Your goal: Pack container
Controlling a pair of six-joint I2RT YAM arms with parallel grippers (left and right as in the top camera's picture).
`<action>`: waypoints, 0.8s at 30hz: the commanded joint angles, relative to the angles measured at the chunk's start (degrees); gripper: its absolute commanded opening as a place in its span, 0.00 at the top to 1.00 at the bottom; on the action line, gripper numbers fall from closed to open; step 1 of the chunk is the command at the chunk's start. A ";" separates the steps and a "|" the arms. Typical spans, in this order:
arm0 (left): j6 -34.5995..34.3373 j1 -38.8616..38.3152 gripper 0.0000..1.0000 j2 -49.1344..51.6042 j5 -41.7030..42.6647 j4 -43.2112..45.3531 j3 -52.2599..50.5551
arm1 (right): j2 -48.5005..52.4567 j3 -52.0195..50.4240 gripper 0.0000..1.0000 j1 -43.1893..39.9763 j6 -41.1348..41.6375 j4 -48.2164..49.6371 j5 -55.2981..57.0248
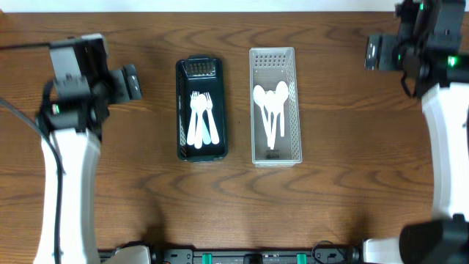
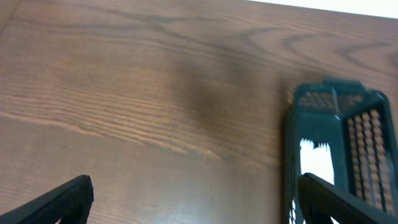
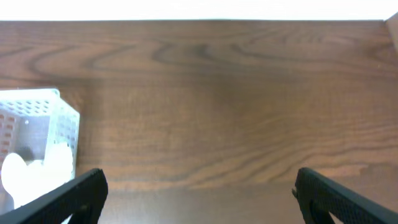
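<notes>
Since the forks (image 1: pixel 201 117) lie together in the dark container (image 1: pixel 201 68) and the spoons (image 1: pixel 271 106) in the white container (image 1: pixel 272 59) just beside it on the bench (image 1: pixel 352 161), the packing looks finished, with no loose cutlery in sight. The left gripper (image 2: pixel 196 199) and right gripper (image 3: pixel 199 193) both hang released and empty, well apart from the containers.

The right gripper (image 3: pixel 199 186) hangs over the wooden table (image 3: pixel 217 93), jaws spread wide. Just beyond its left finger, a white perforated container (image 3: pixel 62 124) holds white spoons (image 3: pixel 37 165).
</notes>
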 commanded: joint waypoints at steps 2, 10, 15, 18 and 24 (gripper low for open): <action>5.77 -1.51 0.02 -8.70 -0.31 3.63 -8.79 | -8.04 -14.36 0.01 -0.02 2.34 5.29 1.05; 7.65 -1.77 0.02 -25.92 -0.33 13.35 -27.15 | -27.43 -40.26 0.01 0.35 3.08 17.75 1.97; 8.07 -1.75 0.02 -31.43 -8.11 19.98 -36.28 | -33.53 -49.88 0.01 0.35 3.10 22.32 2.78; 8.04 -1.77 0.02 -31.98 -8.63 23.39 -39.80 | -33.79 -52.46 0.01 0.35 3.10 22.82 2.73; 8.04 -1.75 0.02 -31.93 -8.66 23.50 -40.74 | -32.74 -52.87 0.01 0.35 3.10 22.43 2.73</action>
